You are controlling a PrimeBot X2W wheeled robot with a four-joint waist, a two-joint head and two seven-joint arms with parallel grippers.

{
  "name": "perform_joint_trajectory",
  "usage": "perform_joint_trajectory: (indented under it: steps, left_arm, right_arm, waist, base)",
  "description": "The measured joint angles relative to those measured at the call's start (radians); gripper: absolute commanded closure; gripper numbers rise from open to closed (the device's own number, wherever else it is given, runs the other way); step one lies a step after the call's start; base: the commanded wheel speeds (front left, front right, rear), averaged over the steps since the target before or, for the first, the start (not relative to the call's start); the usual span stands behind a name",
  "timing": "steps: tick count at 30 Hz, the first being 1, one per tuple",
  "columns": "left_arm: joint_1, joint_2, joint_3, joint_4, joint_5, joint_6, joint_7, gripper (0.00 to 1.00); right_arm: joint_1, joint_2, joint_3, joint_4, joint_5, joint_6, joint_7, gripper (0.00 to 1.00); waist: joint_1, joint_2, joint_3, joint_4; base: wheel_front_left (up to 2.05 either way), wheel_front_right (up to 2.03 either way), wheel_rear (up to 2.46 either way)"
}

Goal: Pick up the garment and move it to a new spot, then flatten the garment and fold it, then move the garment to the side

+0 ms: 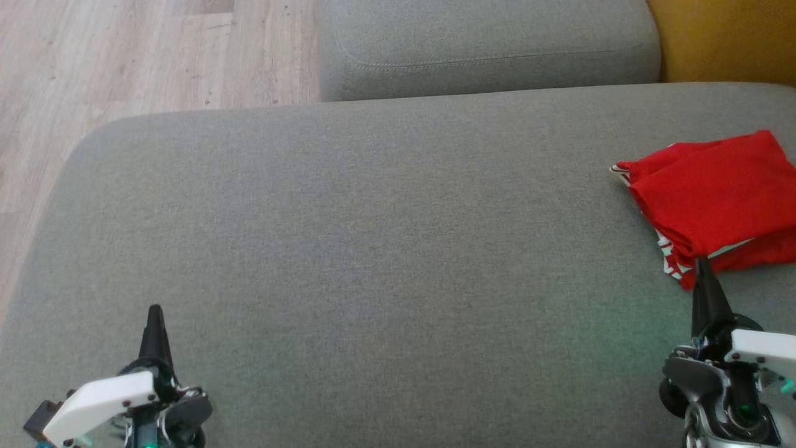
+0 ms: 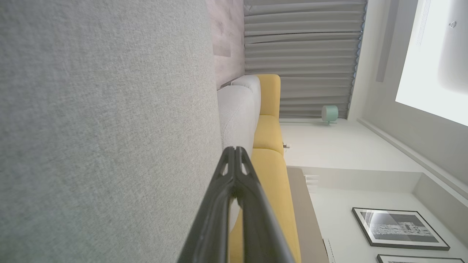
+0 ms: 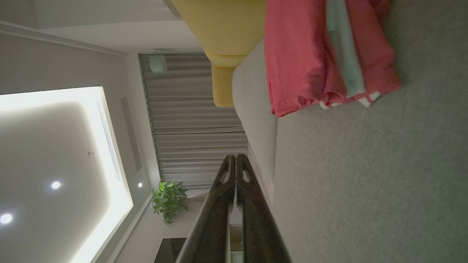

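Note:
The garment (image 1: pixel 715 199) is red with white trim, folded into a compact stack at the right edge of the grey sofa seat (image 1: pixel 373 249). In the right wrist view the garment (image 3: pixel 314 54) lies ahead and to one side of the fingers. My right gripper (image 1: pixel 704 274) is shut and empty, its tips just short of the garment's near edge; its fingers (image 3: pixel 236 171) meet at the tips. My left gripper (image 1: pixel 155 317) stands shut and empty over bare cushion at the lower left, its fingers (image 2: pixel 236 160) pressed together.
A grey back cushion (image 1: pixel 485 43) lies beyond the seat, with a yellow cushion (image 1: pixel 727 37) at the far right. Wooden floor (image 1: pixel 124 62) shows past the seat's left and far edges. Wide bare seat stretches between the two grippers.

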Motion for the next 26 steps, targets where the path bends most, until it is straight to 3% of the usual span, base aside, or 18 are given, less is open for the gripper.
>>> perform_joint_trajectory:
  steps: [26]
  left_arm:
    - [0.0, 0.0, 0.001, 0.0, 0.0, 0.0, 0.0, 1.0]
  right_arm:
    - [0.0, 0.0, 0.0, -0.002, 0.0, 0.0, 0.0, 1.0]
  waist:
    - [0.0, 0.0, 0.0, 0.0]
  base:
    - [0.0, 0.0, 0.0]
